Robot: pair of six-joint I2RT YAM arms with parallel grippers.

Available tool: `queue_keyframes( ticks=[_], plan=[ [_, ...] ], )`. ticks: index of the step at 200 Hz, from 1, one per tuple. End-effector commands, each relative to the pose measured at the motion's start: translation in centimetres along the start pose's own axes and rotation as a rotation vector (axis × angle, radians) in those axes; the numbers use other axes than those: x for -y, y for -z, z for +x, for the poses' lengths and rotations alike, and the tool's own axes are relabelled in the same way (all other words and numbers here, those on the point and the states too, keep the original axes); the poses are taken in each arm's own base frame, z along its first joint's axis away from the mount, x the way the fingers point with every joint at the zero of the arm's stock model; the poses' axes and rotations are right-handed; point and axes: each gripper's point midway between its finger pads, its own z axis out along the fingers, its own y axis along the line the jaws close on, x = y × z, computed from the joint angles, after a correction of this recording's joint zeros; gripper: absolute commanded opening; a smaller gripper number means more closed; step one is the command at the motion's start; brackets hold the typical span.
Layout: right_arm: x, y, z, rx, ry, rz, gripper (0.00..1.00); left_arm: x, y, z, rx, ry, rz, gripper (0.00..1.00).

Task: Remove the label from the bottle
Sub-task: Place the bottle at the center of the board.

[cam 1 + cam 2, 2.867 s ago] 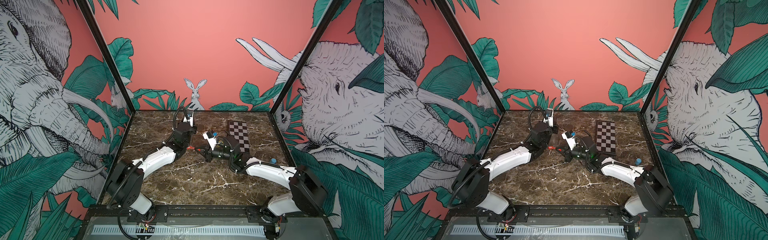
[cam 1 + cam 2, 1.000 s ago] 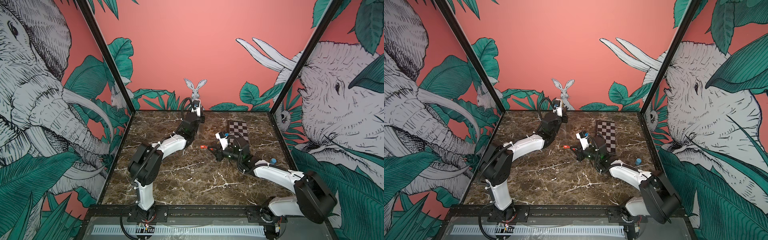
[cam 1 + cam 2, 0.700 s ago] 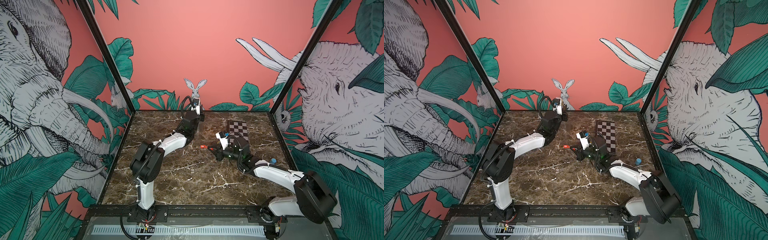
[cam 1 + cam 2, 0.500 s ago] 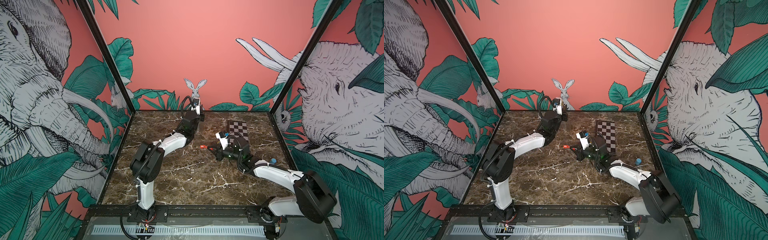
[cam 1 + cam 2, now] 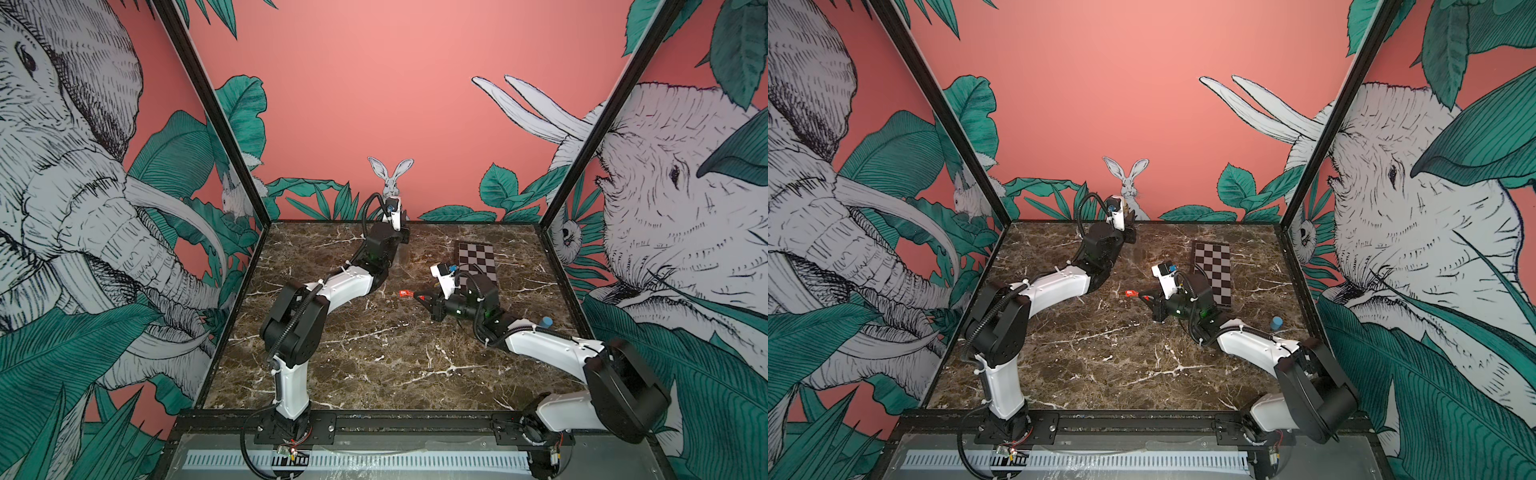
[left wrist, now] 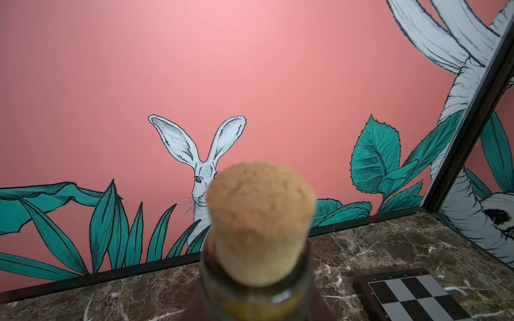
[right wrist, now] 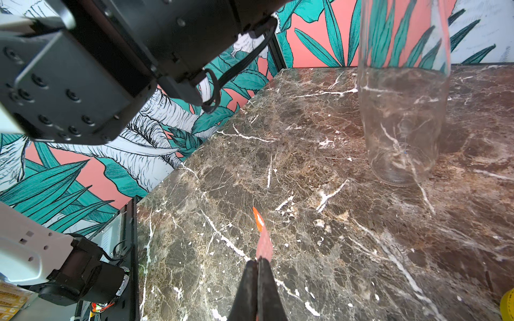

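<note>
Far centre of table [image 7: 306, 166]: bottle [image 7: 400, 111] stood upright, base on marble, left claw [image 5: 403, 237] clamped round neck under cork [image 6: 261, 222], likely steadying it. Mid-table, well apart from bottle: right claw [image 7: 258, 261] pinched together on label [image 7: 262, 241], strip off glass, likely held away so it could not restick.

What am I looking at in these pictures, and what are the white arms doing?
Two robot arms stand at a brown marble table, each ending in a two-fingered gripper. Two pictures look down from above; two come from wrist cameras. The left gripper, stretched to the back, seems to hold a tall clear glass bottle by the neck; its tan cork stopper shows close up in the left wrist view. The right gripper is shut on a small red label strip, off the bottle. A black-and-white checkered board and small blue cylinder sit on the table.
</note>
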Motion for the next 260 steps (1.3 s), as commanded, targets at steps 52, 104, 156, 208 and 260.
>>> queue_keyframes(
  ticks=[52, 104, 156, 208, 260],
  plan=[
    [-0.3, 0.1, -0.6, 0.034, 0.009, -0.023, 0.0, -0.3, 1.4, -5.0, 0.14, 0.05, 0.018, 0.2],
    [-0.3, 0.1, -0.4, 0.036, 0.006, -0.024, 0.0, 0.0, 1.6, -5.0, 0.137, 0.048, 0.032, 0.37],
    [-0.3, 0.2, -0.4, 0.041, 0.004, -0.025, 0.0, -0.1, 1.9, -4.8, 0.133, 0.047, 0.033, 0.41],
    [-0.4, 0.3, -0.4, 0.043, 0.003, -0.029, 0.0, -0.3, 2.7, -4.7, 0.132, 0.027, 0.033, 0.57],
    [-0.6, 0.4, -0.1, 0.036, -0.013, -0.037, 0.0, 0.0, 4.3, -5.3, 0.137, -0.003, 0.048, 0.66]
  ],
)
